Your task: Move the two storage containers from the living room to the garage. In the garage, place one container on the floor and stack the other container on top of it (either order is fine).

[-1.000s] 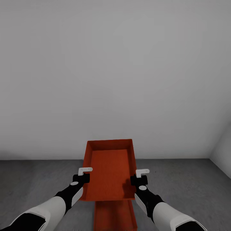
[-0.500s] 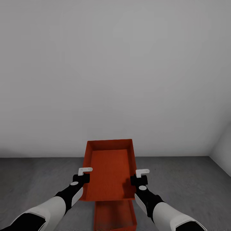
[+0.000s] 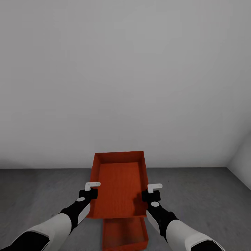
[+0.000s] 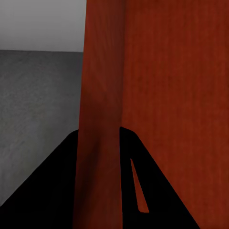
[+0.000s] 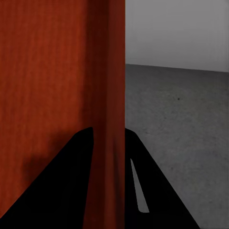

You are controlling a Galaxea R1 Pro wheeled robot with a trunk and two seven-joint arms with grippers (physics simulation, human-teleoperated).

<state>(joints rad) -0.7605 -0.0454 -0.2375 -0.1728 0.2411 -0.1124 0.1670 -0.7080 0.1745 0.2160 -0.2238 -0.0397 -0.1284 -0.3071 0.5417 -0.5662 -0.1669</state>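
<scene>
I hold one orange-red storage container (image 3: pixel 119 184) level in front of me by its two long side walls. My left gripper (image 3: pixel 92 186) is shut on its left wall (image 4: pixel 102 119), one black finger (image 4: pixel 52 191) on each side. On the opposite wall (image 5: pixel 109 95) my right gripper (image 3: pixel 154 188) is shut the same way. The second storage container (image 3: pixel 124 233) rests on the dark grey garage floor (image 3: pixel 42 195) directly below the near end of the held one, which hides its far part.
A plain light-grey wall (image 3: pixel 125 87) stands close ahead. It meets a side wall (image 3: pixel 242 164) in a corner at the far right. Bare concrete floor spreads to both sides of the containers.
The room and the floor container have shifted up slightly in the picture, so the camera moved. The floor container's near end has come into view below the held one. Both grips are unchanged.
</scene>
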